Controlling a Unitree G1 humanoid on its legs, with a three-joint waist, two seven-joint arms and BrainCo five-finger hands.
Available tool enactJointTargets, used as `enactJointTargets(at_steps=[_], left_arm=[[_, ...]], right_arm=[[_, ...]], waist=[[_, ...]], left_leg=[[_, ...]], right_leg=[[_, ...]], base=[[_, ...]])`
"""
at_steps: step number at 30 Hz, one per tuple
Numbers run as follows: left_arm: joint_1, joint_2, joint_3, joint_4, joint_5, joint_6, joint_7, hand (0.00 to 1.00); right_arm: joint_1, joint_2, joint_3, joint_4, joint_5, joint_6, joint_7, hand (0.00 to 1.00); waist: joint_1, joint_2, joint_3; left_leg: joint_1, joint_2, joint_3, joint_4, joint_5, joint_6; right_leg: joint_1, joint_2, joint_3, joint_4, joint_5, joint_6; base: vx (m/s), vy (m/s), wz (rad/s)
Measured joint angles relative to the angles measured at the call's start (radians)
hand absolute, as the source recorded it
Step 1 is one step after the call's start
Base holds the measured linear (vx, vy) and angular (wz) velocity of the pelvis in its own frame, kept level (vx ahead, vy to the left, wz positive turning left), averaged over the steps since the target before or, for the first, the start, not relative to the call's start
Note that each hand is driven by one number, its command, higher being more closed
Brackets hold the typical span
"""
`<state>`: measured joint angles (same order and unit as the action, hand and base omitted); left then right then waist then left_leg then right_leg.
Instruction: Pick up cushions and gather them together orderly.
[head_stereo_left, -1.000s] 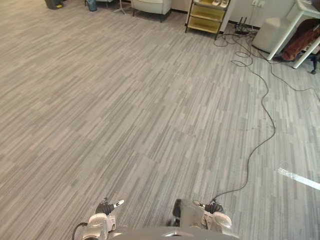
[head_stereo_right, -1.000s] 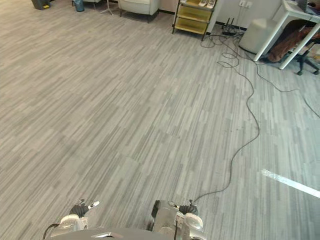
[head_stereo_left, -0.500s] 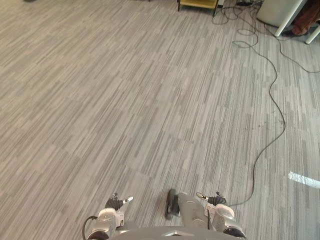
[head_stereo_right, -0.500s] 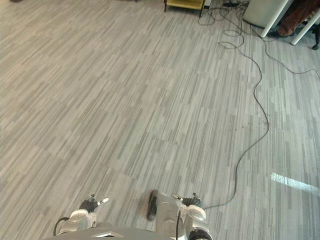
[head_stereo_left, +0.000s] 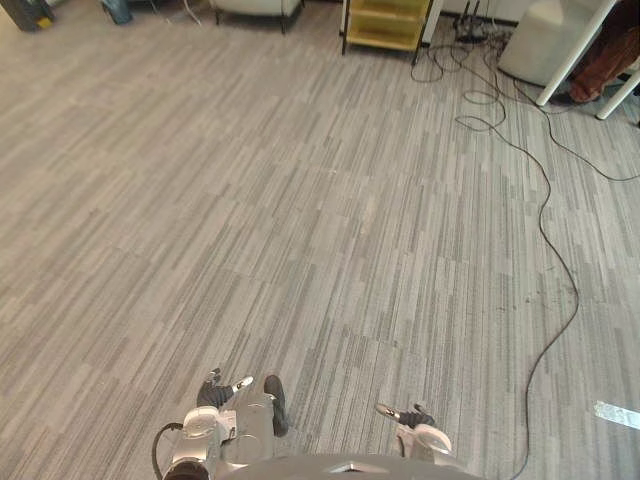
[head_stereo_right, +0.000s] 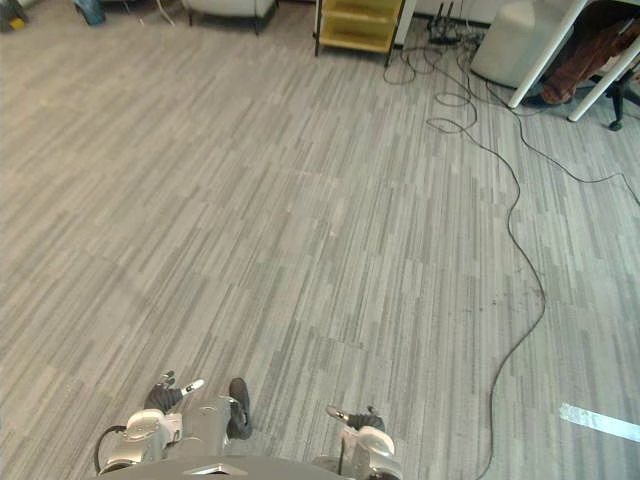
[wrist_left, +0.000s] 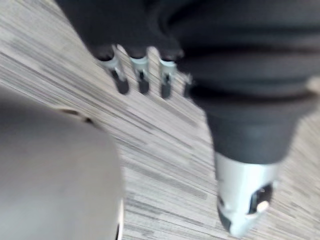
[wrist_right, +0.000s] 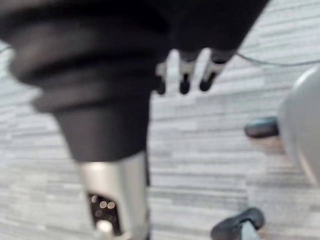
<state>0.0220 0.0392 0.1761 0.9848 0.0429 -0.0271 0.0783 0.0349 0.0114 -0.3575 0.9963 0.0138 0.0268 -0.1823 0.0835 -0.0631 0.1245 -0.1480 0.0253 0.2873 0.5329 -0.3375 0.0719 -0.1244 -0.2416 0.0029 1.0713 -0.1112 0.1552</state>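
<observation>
Stretching past left hand (head_stereo_left: 216, 391) and right hand (head_stereo_left: 408, 414): striped grey floor (head_stereo_left: 300, 220), yellow shelf (head_stereo_left: 385, 22).

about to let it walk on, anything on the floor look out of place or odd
A long loose black cable and a short white strip on the floor to the robot's right, the strip lying across the plank pattern; tape or glare, I cannot tell. Other than the cable and the strip, nothing stands out.

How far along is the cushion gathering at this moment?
Nothing looks gathered yet. Both the left hand and the right hand hang open and empty over the grey striped floor. Finding the cushions, picking them up and grouping them is all left.
</observation>
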Motion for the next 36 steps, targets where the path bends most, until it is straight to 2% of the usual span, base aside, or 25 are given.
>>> enactJointTargets(at_steps=[3,4,5,6,8,9,10,11,13,15,16,17,18,21,24,25,26,27,28,29,30,32,34,35,36], left_arm=[[-0.003,-0.001,-0.026,0.021,0.003,0.009,0.002,0.00],[-0.003,0.000,-0.028,0.040,0.005,0.010,0.002,0.00],[-0.009,-0.002,-0.029,0.052,0.011,0.011,0.002,0.00],[-0.009,-0.004,-0.029,0.055,0.012,0.011,0.002,0.00],[-0.009,-0.011,-0.042,0.059,0.041,0.011,0.002,0.00],[-0.008,-0.011,-0.042,0.059,0.044,0.011,0.002,0.00],[-0.002,-0.016,-0.038,0.060,0.051,0.011,0.003,0.00],[0.002,-0.030,-0.034,0.061,0.067,0.011,0.002,0.00],[0.005,-0.054,-0.022,0.063,0.076,0.010,0.002,0.00],[-0.002,-0.080,0.015,0.052,0.078,0.010,-0.003,0.00],[0.006,-0.084,0.026,0.046,0.078,0.009,-0.005,0.00],[0.003,-0.083,0.026,0.043,0.077,0.007,-0.007,0.00],[0.006,-0.077,0.022,0.013,0.077,0.006,-0.015,0.00],[0.011,-0.074,0.015,-0.025,0.077,0.004,-0.018,0.00],[0.002,-0.068,-0.002,-0.050,0.068,0.000,-0.018,0.00],[-0.004,-0.061,-0.011,-0.051,0.068,-0.002,-0.017,0.00],[-0.004,-0.060,-0.016,-0.050,0.068,-0.002,-0.016,0.00],[-0.001,-0.063,-0.026,-0.049,0.062,-0.006,-0.017,0.00],[-0.003,-0.060,-0.028,-0.045,0.054,-0.008,-0.016,0.00],[-0.013,-0.043,-0.033,-0.037,0.054,-0.007,-0.017,0.00],[-0.013,-0.036,-0.031,-0.035,0.054,-0.007,-0.018,0.00],[-0.018,-0.030,-0.022,-0.030,0.032,-0.007,-0.017,0.00],[-0.019,-0.025,-0.025,-0.022,0.023,-0.004,-0.017,0.00],[-0.019,-0.014,-0.034,-0.005,0.023,0.002,-0.017,0.00],[-0.019,-0.007,-0.044,0.006,0.022,0.006,-0.017,0.00]], right_arm=[[0.003,-0.012,0.000,-0.008,-0.019,-0.005,0.001,0.00],[-0.005,-0.014,-0.008,-0.008,-0.019,-0.006,0.001,0.00],[-0.014,-0.016,-0.009,-0.015,-0.017,-0.008,0.004,0.00],[-0.014,-0.016,-0.009,-0.021,-0.017,-0.008,0.004,0.00],[-0.021,-0.019,-0.012,-0.041,-0.016,-0.009,0.006,0.00],[-0.021,-0.019,-0.017,-0.041,-0.016,-0.009,0.006,0.00],[-0.018,-0.022,-0.031,-0.041,-0.016,-0.009,0.006,0.00],[-0.019,-0.029,-0.036,-0.045,-0.016,-0.010,0.007,0.00],[-0.021,-0.049,-0.040,-0.055,-0.017,-0.011,0.007,0.00],[-0.019,-0.062,-0.038,-0.073,-0.018,-0.010,0.006,0.00],[-0.016,-0.061,-0.033,-0.075,-0.017,-0.007,0.006,0.00],[-0.017,-0.059,-0.029,-0.073,-0.015,-0.005,0.006,0.00],[-0.011,-0.057,-0.008,-0.064,-0.011,0.000,0.005,0.00],[0.000,-0.050,0.002,-0.053,0.000,-0.001,0.001,0.00],[-0.012,-0.046,-0.010,-0.033,0.023,0.002,-0.004,0.00],[-0.012,-0.035,-0.021,-0.033,0.028,0.000,-0.005,0.00],[-0.010,-0.033,-0.026,-0.033,0.028,-0.001,-0.006,0.00],[0.001,-0.032,-0.041,-0.028,0.028,-0.001,-0.006,0.00],[-0.001,-0.037,-0.040,-0.018,0.028,-0.001,-0.006,0.00],[-0.011,-0.015,-0.039,-0.003,0.027,0.000,-0.006,0.00],[-0.011,-0.009,-0.038,-0.002,0.026,-0.001,-0.005,0.00],[0.001,-0.005,-0.038,0.001,0.020,-0.001,-0.004,0.00],[0.001,-0.011,-0.025,0.001,0.017,-0.001,0.000,0.00],[0.003,-0.017,-0.004,-0.002,0.017,-0.002,0.001,0.00],[0.003,-0.017,0.000,-0.004,0.019,-0.003,0.002,0.00]], waist=[[-0.016,0.018,0.010],[-0.022,0.021,0.011],[-0.033,0.029,0.013],[-0.035,0.032,0.014],[-0.055,0.047,0.024],[-0.057,0.048,0.025],[-0.062,0.051,0.026],[-0.067,0.067,0.020],[-0.060,0.112,0.020],[-0.061,0.160,0.028],[-0.054,0.172,0.038],[-0.052,0.178,0.042],[-0.043,0.168,0.052],[-0.029,0.147,0.054],[-0.014,0.133,0.061],[-0.005,0.120,0.064],[-0.003,0.118,0.063],[0.006,0.123,0.061],[0.015,0.117,0.059],[0.005,0.081,0.049],[0.000,0.069,0.045],[0.009,0.046,0.044],[0.018,0.040,0.044],[0.003,0.034,0.043],[-0.007,0.034,0.044]], left_leg=[[0.188,0.001,0.005,-0.129,-0.027,-0.013],[0.259,0.003,0.006,-0.189,-0.024,-0.018],[0.310,0.011,0.007,-0.236,-0.023,-0.023],[0.320,0.016,0.007,-0.245,-0.024,-0.025],[0.391,0.025,-0.028,-0.311,-0.020,-0.040],[0.402,0.024,-0.042,-0.316,-0.021,-0.057],[0.451,0.028,-0.098,-0.317,-0.033,-0.091],[0.467,0.049,-0.146,-0.282,-0.025,-0.105],[0.440,0.094,-0.179,-0.178,0.002,-0.132],[0.294,0.150,-0.221,0.184,0.191,-0.132],[0.188,0.195,-0.230,0.415,0.311,-0.177],[0.152,0.214,-0.221,0.502,0.298,-0.167],[0.071,0.240,-0.180,0.643,0.246,-0.144],[-0.050,0.238,-0.133,0.645,0.189,-0.130],[-0.166,0.197,-0.051,0.232,0.113,-0.127],[-0.157,0.139,-0.058,-0.024,0.155,-0.130],[-0.151,0.123,-0.069,-0.104,0.182,-0.135],[-0.134,0.095,-0.110,-0.276,0.321,-0.143],[-0.118,0.083,-0.117,-0.281,0.409,-0.107],[-0.112,0.045,-0.103,-0.277,0.361,-0.082],[-0.116,0.035,-0.101,-0.265,0.347,-0.063],[-0.095,0.018,-0.075,-0.185,0.243,-0.043],[-0.050,0.011,-0.055,-0.165,0.191,-0.038],[0.005,0.001,-0.042,-0.150,0.154,-0.024],[0.032,-0.004,-0.038,-0.151,0.143,-0.022]], right_leg=[[-0.128,0.000,-0.171,-0.018,-0.129,-0.072],[-0.176,0.019,-0.234,-0.133,-0.164,-0.092],[-0.219,0.056,-0.264,-0.304,-0.163,-0.106],[-0.229,0.069,-0.268,-0.361,-0.154,-0.111],[-0.261,0.144,-0.251,-0.804,0.030,-0.116],[-0.262,0.149,-0.244,-0.847,0.059,-0.120],[-0.255,0.163,-0.207,-0.876,0.193,-0.170],[-0.259,0.165,-0.210,-0.792,0.256,-0.183],[-0.254,0.184,-0.241,-0.716,0.179,-0.182],[-0.197,0.215,-0.256,-0.676,0.078,-0.195],[-0.128,0.249,-0.247,-0.696,0.038,-0.210],[-0.089,0.263,-0.242,-0.710,0.025,-0.215],[0.024,0.281,-0.219,-0.756,-0.009,-0.222],[0.156,0.280,-0.199,-0.838,-0.040,-0.211],[0.301,0.257,-0.176,-0.957,-0.039,-0.176],[0.336,0.228,-0.171,-0.978,-0.054,-0.153],[0.343,0.224,-0.168,-0.983,-0.058,-0.145],[0.367,0.218,-0.145,-0.995,-0.076,-0.122],[0.385,0.215,-0.122,-1.001,-0.084,-0.114],[0.389,0.174,-0.120,-0.990,-0.082,-0.118],[0.380,0.162,-0.119,-0.970,-0.081,-0.119],[0.318,0.118,-0.082,-0.761,-0.086,-0.109],[0.201,0.089,-0.048,-0.482,-0.062,-0.061],[0.090,0.063,-0.041,-0.203,-0.047,-0.019],[0.051,0.048,-0.064,-0.119,-0.049,-0.019]], base=[[0.50,0.081,-0.05],[0.64,0.026,0.04],[0.46,0.001,0.07],[0.43,-0.034,0.22],[0.65,-0.105,0.53],[0.75,-0.174,0.75],[0.66,-0.202,0.74],[0.66,-0.213,0.72],[0.52,-0.181,0.27],[0.65,-0.194,-0.04],[0.65,-0.133,-0.24],[0.88,-0.151,-0.45],[0.61,-0.089,-0.35],[0.55,-0.058,-0.24],[0.64,0.089,-0.25],[0.54,0.169,-0.33],[0.50,0.204,-0.37],[0.49,0.224,-0.42],[0.59,0.284,-0.38],[0.49,0.240,-0.17],[0.47,0.247,0.04],[0.45,0.240,-0.16],[0.42,0.219,-0.35],[0.40,0.184,-0.12],[0.39,0.137,0.04]])
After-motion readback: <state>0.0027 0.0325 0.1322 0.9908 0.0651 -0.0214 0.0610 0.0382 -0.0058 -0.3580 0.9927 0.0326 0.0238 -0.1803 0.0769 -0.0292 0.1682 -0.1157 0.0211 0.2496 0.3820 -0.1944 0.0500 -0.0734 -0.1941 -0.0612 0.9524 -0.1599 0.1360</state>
